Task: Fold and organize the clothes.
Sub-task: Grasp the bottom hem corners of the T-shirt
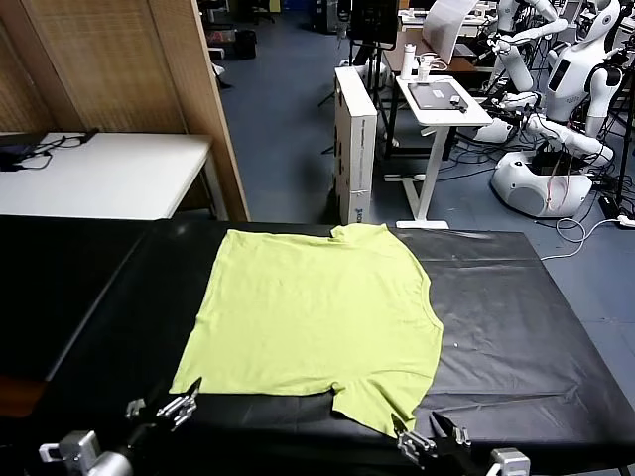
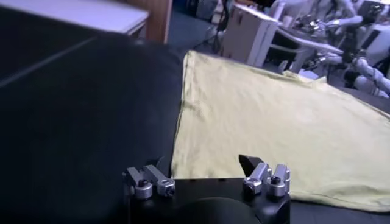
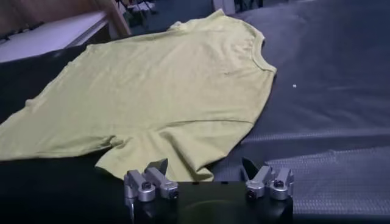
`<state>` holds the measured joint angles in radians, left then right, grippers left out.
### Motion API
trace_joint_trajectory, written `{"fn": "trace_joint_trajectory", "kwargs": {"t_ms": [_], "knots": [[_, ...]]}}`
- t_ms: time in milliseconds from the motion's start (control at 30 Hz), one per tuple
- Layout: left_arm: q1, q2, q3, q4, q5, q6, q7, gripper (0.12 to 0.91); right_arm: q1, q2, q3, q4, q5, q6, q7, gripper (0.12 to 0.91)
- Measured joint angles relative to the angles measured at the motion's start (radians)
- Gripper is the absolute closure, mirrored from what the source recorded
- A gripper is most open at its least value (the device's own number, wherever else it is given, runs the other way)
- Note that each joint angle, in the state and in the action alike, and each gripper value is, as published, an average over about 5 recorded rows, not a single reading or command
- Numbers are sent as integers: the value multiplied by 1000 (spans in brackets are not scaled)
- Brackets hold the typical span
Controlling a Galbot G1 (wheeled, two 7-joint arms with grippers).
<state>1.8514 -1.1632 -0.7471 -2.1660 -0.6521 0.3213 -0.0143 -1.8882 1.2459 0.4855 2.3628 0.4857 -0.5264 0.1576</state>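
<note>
The lime yellow-green T-shirt lies spread flat on the black table. Its hem is to the left, its collar edge to the right, one sleeve at the far side and one at the near side. My left gripper is open and empty just in front of the shirt's near left hem corner. In the left wrist view the jaws stand wide apart. My right gripper is open and empty just in front of the near sleeve. The right wrist view shows it, with the shirt beyond.
A white table and a wooden partition stand behind on the left. A white cabinet, a white desk and other robots stand across the blue floor. Bare black tabletop lies on both sides of the shirt.
</note>
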Motion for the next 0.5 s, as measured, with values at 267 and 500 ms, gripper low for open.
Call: {"fn": "trace_joint_trajectory", "kwargs": {"t_ms": [267,500], "knots": [[2,-6,2,18,0,-5,-1,150,0,1,-5,-6,-17,2,-12,184],[2,-9,4,23,-2,-8,0,335,2,0,-7,-14,-26,4,-17,572]]}}
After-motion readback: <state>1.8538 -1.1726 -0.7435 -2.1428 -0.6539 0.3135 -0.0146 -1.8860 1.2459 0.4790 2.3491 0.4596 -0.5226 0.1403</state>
